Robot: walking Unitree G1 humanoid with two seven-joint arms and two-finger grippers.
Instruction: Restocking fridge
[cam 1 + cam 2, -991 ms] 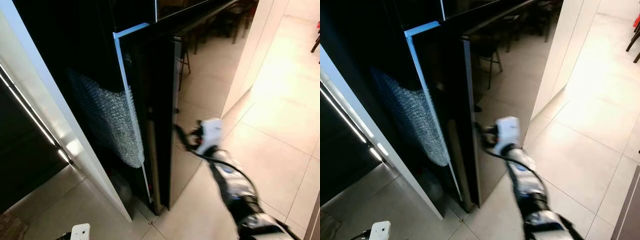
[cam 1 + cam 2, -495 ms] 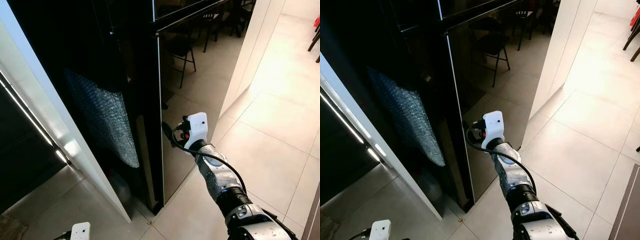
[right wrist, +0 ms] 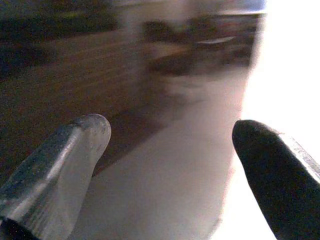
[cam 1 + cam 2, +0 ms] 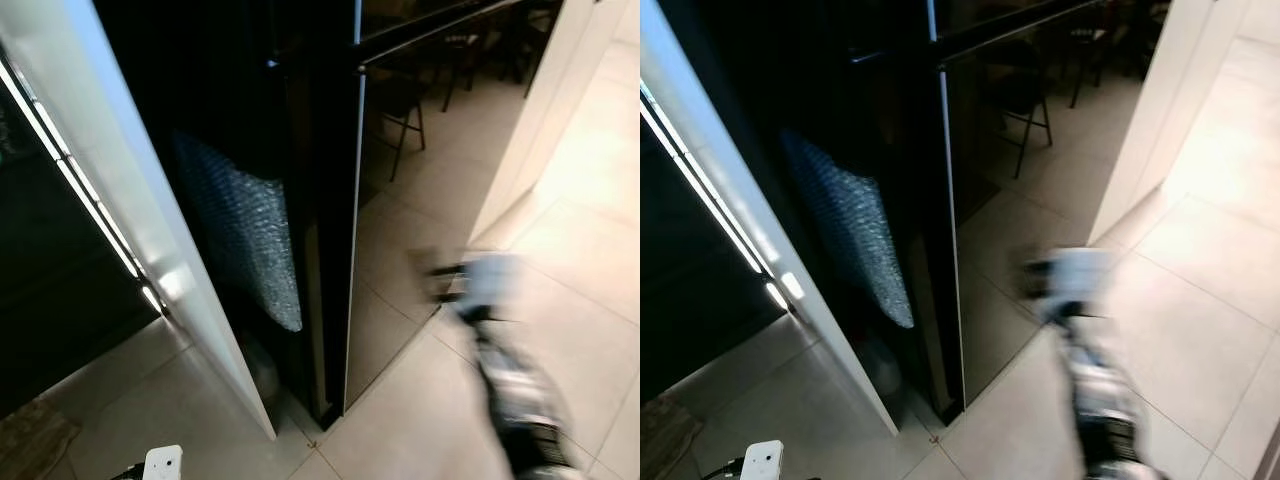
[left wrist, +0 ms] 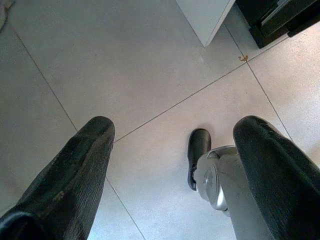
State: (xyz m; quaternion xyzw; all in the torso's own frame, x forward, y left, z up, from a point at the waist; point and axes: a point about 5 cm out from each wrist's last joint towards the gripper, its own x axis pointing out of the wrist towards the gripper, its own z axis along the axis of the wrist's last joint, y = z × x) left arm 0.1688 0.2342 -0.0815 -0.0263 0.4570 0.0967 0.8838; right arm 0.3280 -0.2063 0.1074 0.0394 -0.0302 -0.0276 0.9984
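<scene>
The tall black glossy fridge (image 4: pixel 420 200) stands before me, its lower door flush with the front and mirroring chairs and floor. My right arm (image 4: pixel 510 390) is blurred with motion over the floor tiles right of the door. Its gripper (image 4: pixel 440 282) points toward the glass, a little off it. In the right wrist view that gripper (image 3: pixel 170 135) is open with nothing between its fingers (image 3: pixel 75 150). My left gripper (image 5: pixel 172 130) hangs open above the floor, over my own foot (image 5: pixel 198 155).
Bubble wrap (image 4: pixel 245 240) covers the fridge's dark side. A white panel (image 4: pixel 130 200) with a light strip runs left of it. A white wall edge (image 4: pixel 530 120) stands right of the fridge. Pale floor tiles (image 4: pixel 590 250) spread to the right.
The fridge door has swung shut over the last second. My right arm has since drawn back from the door toward the right and is blurred. The camera has shifted.
</scene>
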